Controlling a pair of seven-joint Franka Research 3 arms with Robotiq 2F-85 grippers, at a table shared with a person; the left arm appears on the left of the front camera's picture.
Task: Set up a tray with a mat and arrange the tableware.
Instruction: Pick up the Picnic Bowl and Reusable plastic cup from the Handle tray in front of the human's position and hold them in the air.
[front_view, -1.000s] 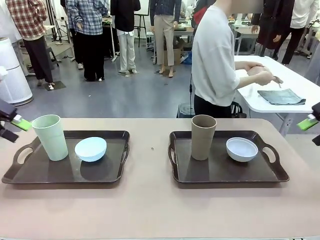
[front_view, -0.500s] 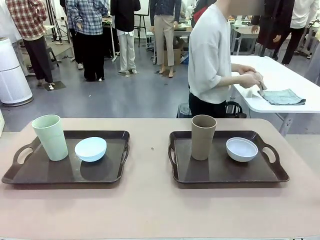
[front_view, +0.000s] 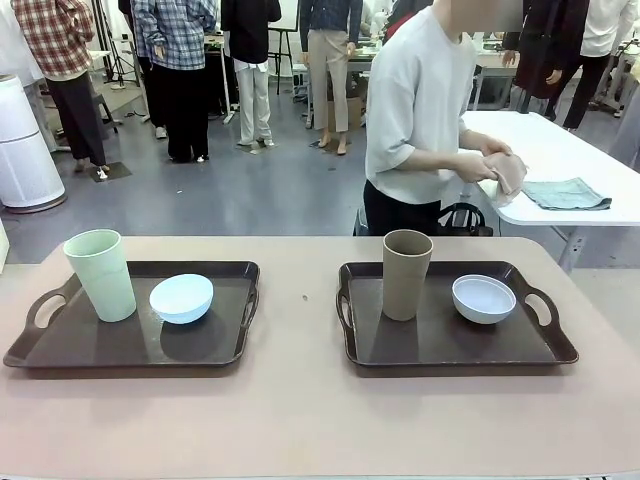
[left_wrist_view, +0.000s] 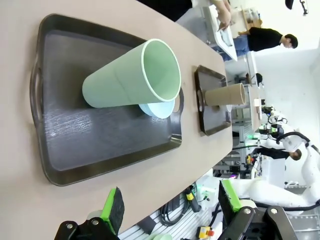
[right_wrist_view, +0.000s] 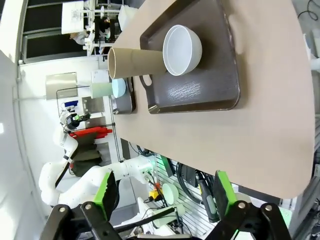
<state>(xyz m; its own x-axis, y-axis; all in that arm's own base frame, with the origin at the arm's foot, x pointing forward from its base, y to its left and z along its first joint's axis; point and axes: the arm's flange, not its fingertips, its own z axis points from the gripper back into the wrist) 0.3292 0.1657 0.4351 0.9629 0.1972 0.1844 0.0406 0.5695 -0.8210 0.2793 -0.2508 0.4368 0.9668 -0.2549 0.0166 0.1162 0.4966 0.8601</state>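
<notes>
While the arms have backed off (their green pads were poking in at the edges of the front view a second ago, now they aren't), the person has done the interesting bit. They've turned away from the white side table (front_view: 560, 140), behind and to the right of the brown cup (front_view: 407, 272), and their hands (front_view: 482, 163) now hold a pinkish cloth (front_view: 510, 172). I'd guess that's the mat. A grey-green folded cloth (front_view: 567, 193) is left lying back there.

Tableware hasn't budged. The brown cup stands upright on the right tray (front_view: 440, 345), with the bluish-white bowl (front_view: 484, 298) just to its right. Well off to the cup's left sits the left tray (front_view: 60, 350), carrying the pale green cup (front_view: 100, 274) and the light blue bowl (front_view: 181, 297).

The left gripper (left_wrist_view: 170, 190) hangs out past the green cup's tray, far from the brown cup, fingers spread wide with nothing between them. Same for the right gripper (right_wrist_view: 165, 176) off on the bowl side of the brown cup: wide apart, nothing held.

My read: both trays are bare of a mat, so that step hasn't landed yet, and the dishes will probably need lifting off first.
</notes>
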